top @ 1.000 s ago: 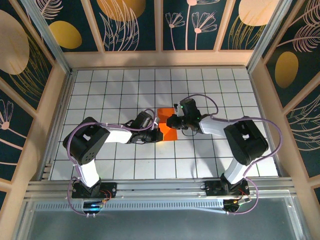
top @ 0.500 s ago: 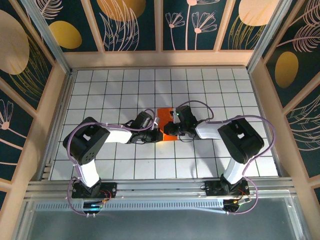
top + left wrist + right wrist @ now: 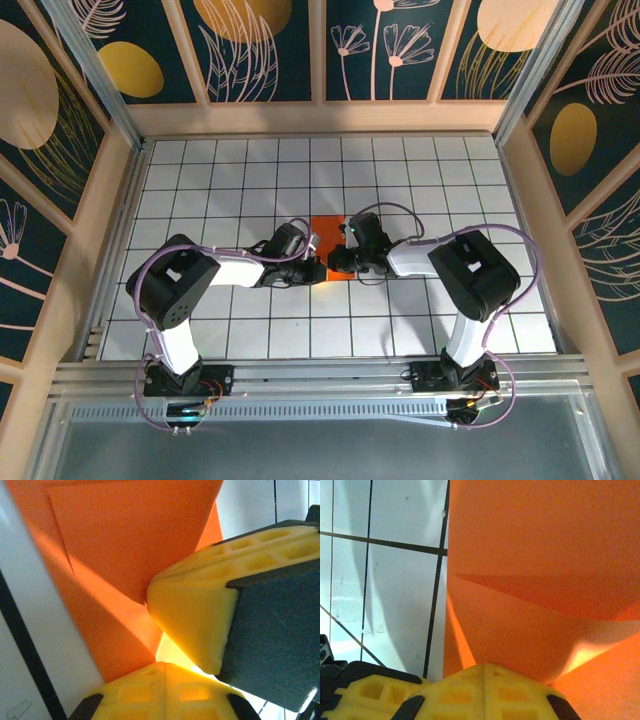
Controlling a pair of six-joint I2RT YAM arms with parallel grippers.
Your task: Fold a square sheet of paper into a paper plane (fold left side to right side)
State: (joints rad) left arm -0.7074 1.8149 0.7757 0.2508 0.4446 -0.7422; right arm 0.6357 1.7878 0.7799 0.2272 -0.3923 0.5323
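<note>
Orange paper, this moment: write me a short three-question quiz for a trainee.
1. True or false: the left gripper and right gripper meet over the orange paper.
2. The paper is: A flat and uncreased; B folded, with layers overlapping; C crumpled into a ball.
3. Fill in: both grippers are ___ (open or shut).
Key: 1 true; 2 B; 3 shut.

Left arm [image 3: 185,285] and right arm [image 3: 480,275] were twins, tbh: chunky black joints, white links; lilac cables [image 3: 138,290] looped off each; fingers [image 3: 190,615] were bright yellow with square pockets, backed in dark grey; bases [image 3: 185,380] had little red wires showing.
</note>
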